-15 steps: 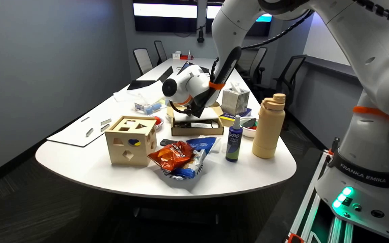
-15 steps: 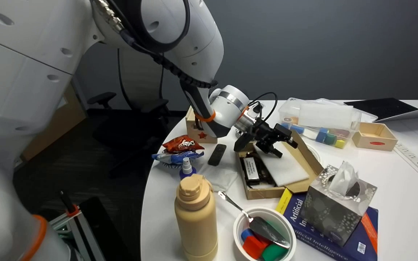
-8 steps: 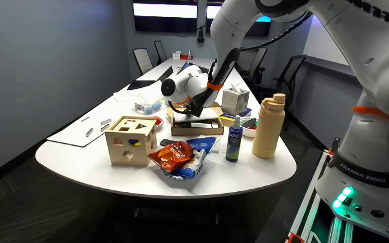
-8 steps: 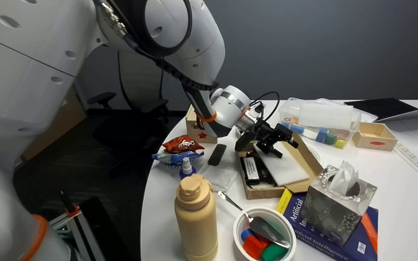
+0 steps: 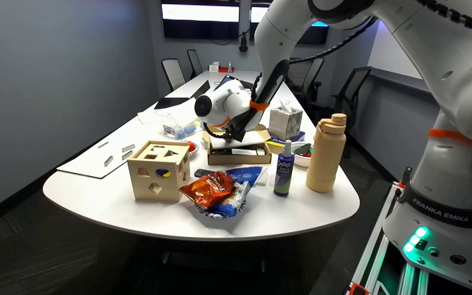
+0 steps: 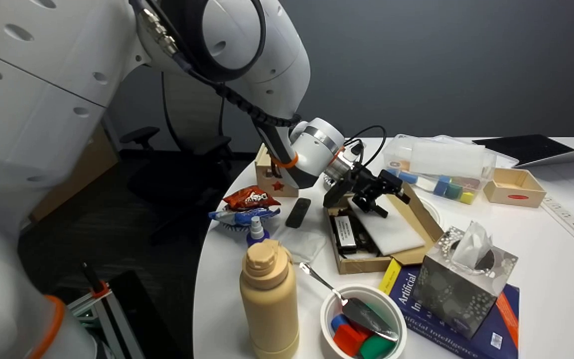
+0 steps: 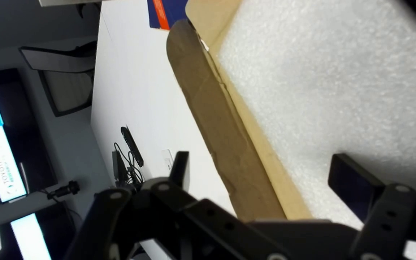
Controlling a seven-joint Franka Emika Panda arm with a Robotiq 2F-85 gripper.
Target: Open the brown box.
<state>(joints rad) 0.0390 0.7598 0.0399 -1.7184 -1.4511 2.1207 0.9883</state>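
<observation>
The brown box (image 5: 239, 159) lies on the table with its lid (image 6: 424, 214) folded back. It also shows in an exterior view (image 6: 364, 265). A white foam sheet (image 6: 399, 232) slants over part of it, and a black labelled item (image 6: 345, 234) shows inside. My gripper (image 6: 392, 203) is tilted over the foam and lid side, open and empty. In the wrist view, my open fingers (image 7: 262, 168) straddle the lid's brown edge strip (image 7: 226, 126). One finger is over the foam, the other over the white table. Whether the fingertips touch anything, I cannot tell.
A tissue box (image 6: 466, 279) stands on a blue book (image 6: 446, 311) beside the box. A white bowl (image 6: 327, 319) with blocks, a tan bottle (image 6: 269, 299), a spray bottle (image 5: 284, 170), chip bags (image 5: 213, 190) and a wooden cube (image 5: 156, 176) stand around. A clear bin (image 6: 439, 164) is behind.
The upper arm links have shifted slightly. The gripper has hardly moved and its fingers stay open. The box, lid and foam look the same.
</observation>
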